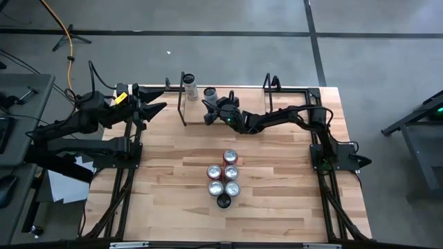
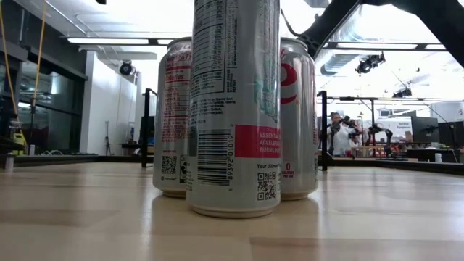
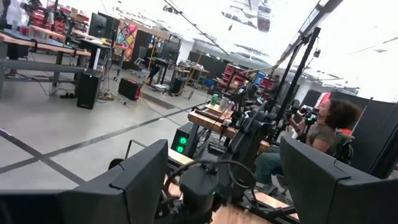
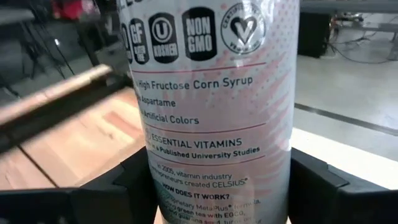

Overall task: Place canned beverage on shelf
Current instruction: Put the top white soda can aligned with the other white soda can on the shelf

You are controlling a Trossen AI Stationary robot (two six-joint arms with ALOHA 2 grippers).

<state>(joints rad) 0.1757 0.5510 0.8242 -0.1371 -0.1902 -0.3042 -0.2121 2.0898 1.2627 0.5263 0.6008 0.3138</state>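
Now the right gripper [image 1: 213, 111] is reaching across the far part of the table to the shelf [image 1: 225, 88], the low rack with thin black rods at the table's far edge. Between its 2 dark fingers [image 4: 118, 186] stands a can [image 4: 211, 93], upright, with the printed text facing the wrist camera. The fingers are on both sides of the can's lower body, so I judge it is held there, though the jaws may be starting to loosen; I cannot tell if the can already rests on the plank. From above, the same can [image 1: 210, 92] shows at the shelf, just beside another can [image 1: 189, 85] that already stands more to the left. Placing it next to that one would make a row and leave room for more.

The left gripper [image 1: 158, 108] waits at the left side of the table, near the shelf's left end, with its fingers [image 3: 137, 186] apart and nothing between them.

Near the middle of the table a group of 6 cans [image 1: 226, 178] stands close together; they are probably the supply for the next rounds. Beyond the table a seated person [image 3: 323, 134] is visible.
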